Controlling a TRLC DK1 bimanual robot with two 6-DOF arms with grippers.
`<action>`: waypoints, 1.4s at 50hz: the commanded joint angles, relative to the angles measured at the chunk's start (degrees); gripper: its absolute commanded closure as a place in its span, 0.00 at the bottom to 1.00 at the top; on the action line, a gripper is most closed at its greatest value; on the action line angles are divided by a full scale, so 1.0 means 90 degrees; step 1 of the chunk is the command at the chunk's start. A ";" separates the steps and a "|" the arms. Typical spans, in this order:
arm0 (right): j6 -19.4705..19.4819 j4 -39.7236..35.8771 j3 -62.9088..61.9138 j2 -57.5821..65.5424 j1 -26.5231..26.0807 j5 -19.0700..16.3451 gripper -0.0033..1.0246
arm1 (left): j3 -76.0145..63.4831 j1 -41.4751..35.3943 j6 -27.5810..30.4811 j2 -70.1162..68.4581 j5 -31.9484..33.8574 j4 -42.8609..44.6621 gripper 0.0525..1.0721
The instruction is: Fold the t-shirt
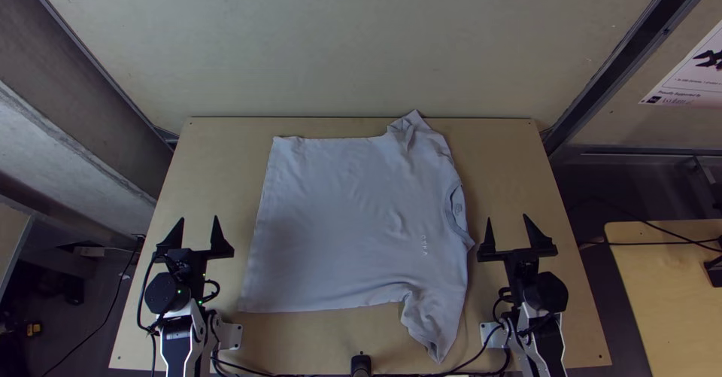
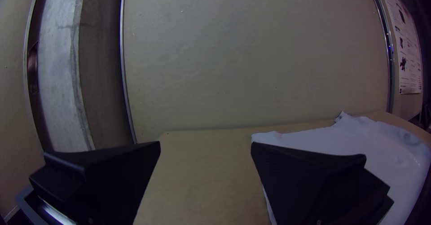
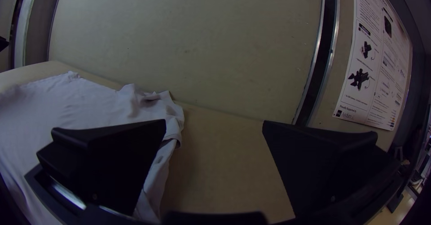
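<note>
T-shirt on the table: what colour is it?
The t-shirt is pale lavender-grey, showing best in the top view.

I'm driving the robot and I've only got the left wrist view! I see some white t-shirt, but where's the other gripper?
Observer: The right gripper is over the table, beside the t-shirt, on its collar side.
Operator: Ooh, is it grabbing anything?
Observer: No, its fingers are wide apart with nothing held between them.
Operator: Okay! I can see a pointy bit at the far side. Is there a sleeve on my side too?
Observer: Yes, the near sleeve points toward the table's near edge, its cloth a bit rumpled.
</note>
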 commanded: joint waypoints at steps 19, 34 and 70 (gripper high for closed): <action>0.0106 0.0031 -0.0118 -0.0052 -0.0018 0.0015 0.04 | -0.0292 -0.0034 -0.0093 -0.0045 0.0038 -0.0096 0.05; 0.0135 0.0031 -0.0118 -0.0052 -0.0018 0.0015 0.04 | -0.0292 -0.0063 -0.0122 -0.0045 0.0038 -0.0096 0.05; -0.0031 0.0607 0.0673 -0.0052 0.0041 0.0083 0.04 | 0.0499 -0.0288 -0.0093 0.0062 0.0048 -0.0643 0.05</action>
